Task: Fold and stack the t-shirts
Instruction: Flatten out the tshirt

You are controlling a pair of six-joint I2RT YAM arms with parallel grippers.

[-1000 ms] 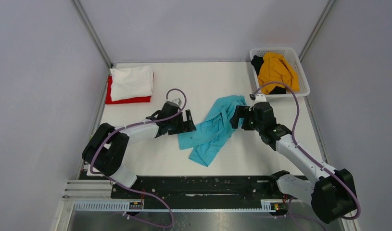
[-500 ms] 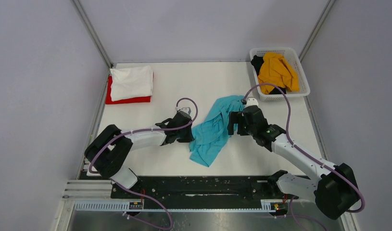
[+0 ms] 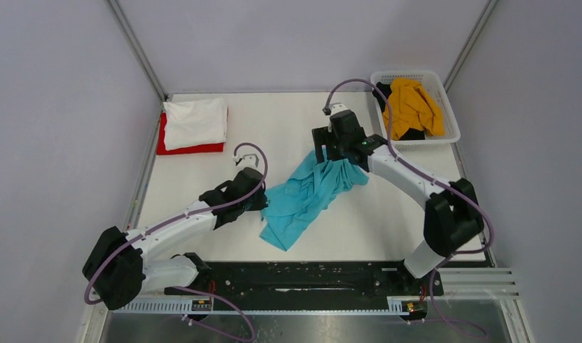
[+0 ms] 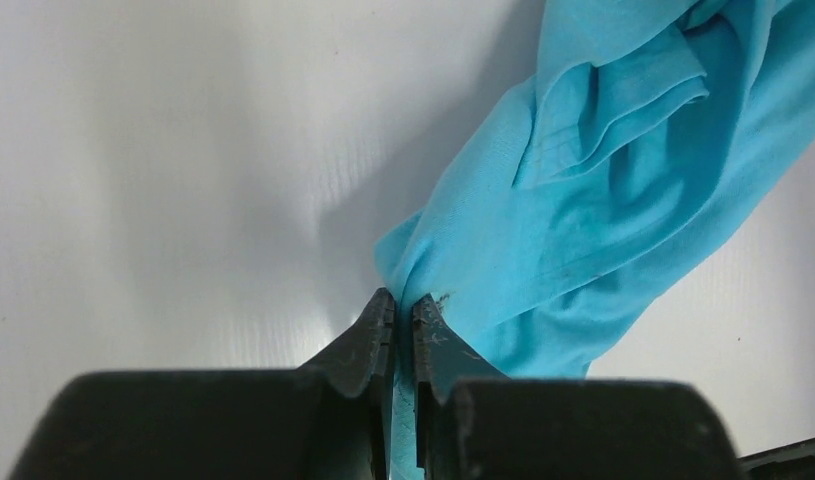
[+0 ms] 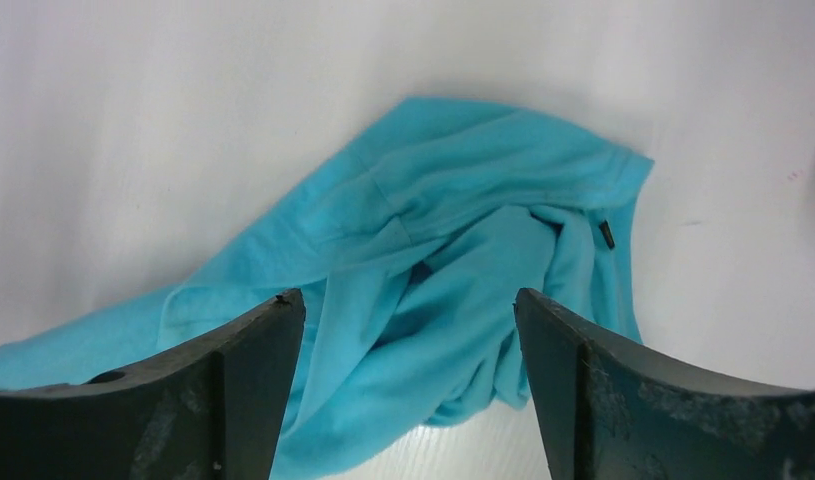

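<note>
A crumpled teal t-shirt lies mid-table, stretched from near left to far right. My left gripper is shut on its left edge; in the left wrist view the gripper pinches a fold of the teal cloth between the fingertips. My right gripper hovers open over the shirt's far end. From the right wrist the gripper has its jaws wide apart, with bunched teal fabric below and nothing gripped. A folded white t-shirt lies on a folded red one at the back left.
A white basket at the back right holds an orange t-shirt and a black garment. Grey walls close in the table on the left, back and right. The right arm's cable arcs over the basket's near corner.
My left gripper shut on the teal shirt's edge and drew back toward the near left. My right arm swung from the shirt's right side to its far end.
</note>
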